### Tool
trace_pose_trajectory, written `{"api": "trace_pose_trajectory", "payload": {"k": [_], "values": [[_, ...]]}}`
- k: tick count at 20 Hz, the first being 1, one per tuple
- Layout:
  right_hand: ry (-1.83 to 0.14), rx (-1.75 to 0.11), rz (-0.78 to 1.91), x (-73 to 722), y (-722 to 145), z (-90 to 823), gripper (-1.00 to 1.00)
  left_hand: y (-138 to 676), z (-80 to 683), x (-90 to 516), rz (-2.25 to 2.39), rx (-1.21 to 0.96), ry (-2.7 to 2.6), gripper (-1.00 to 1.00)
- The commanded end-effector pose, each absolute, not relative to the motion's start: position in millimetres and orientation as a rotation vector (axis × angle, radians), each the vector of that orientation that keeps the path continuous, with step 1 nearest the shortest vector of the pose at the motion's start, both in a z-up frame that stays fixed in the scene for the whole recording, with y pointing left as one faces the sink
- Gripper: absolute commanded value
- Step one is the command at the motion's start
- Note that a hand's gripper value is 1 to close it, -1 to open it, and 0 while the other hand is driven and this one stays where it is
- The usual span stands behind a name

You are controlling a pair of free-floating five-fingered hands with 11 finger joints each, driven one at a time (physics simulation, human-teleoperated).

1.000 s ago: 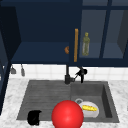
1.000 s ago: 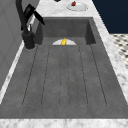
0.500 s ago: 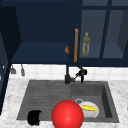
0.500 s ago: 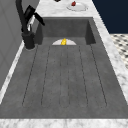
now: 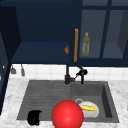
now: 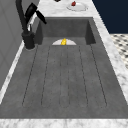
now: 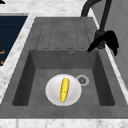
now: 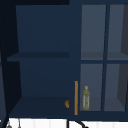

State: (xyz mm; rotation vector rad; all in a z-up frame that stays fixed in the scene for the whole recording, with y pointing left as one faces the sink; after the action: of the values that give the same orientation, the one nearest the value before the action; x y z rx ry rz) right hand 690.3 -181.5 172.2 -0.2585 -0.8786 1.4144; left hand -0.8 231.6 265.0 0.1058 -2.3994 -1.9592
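Note:
A black hand [image 5: 34, 117], my left, hovers low at the sink's front edge [image 5: 45, 119], over the left end of the draining board [image 5: 45, 96]. A dark shape [image 7: 1, 1] at the far corner of the right side view may be the same hand. Just right of it, a large red ball [image 5: 67, 115] covers part of the sink's front rim. In the basin lies a white plate [image 5: 93, 113] [image 7: 51, 93] with a yellow corn cob [image 5: 89, 108] [image 7: 64, 89] [image 6: 64, 41] on it.
A black faucet [image 5: 67, 75] [image 7: 101, 27] [image 6: 25, 25] stands behind the sink. Above, the wall cabinet's left side stands open; a green bottle [image 5: 86, 44] [image 8: 86, 98] sits behind a glass door with an orange handle [image 5: 76, 45]. A plate with something red [image 6: 75, 5] rests on the far counter.

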Motion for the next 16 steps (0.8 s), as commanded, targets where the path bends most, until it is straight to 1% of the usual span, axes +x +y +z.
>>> {"api": "trace_pose_trajectory", "payload": {"k": [1, 5, 16], "values": [[-0.869, -0.269, 1.421, 699.5, -167.0, 164.2, -1.00, 231.6, 265.0, -0.8, -1.959, 0.106, -2.399, 0.00], [-0.848, -0.257, 1.426, 718.9, -156.7, 153.2, -1.00, 231.6, 265.0, -0.8, -1.959, 0.106, -2.399, 0.00], [-0.744, -0.148, 1.463, 745.4, -127.8, 138.1, -1.00, 231.6, 265.0, -0.8, -1.959, 0.106, -2.399, 0.00]]}}
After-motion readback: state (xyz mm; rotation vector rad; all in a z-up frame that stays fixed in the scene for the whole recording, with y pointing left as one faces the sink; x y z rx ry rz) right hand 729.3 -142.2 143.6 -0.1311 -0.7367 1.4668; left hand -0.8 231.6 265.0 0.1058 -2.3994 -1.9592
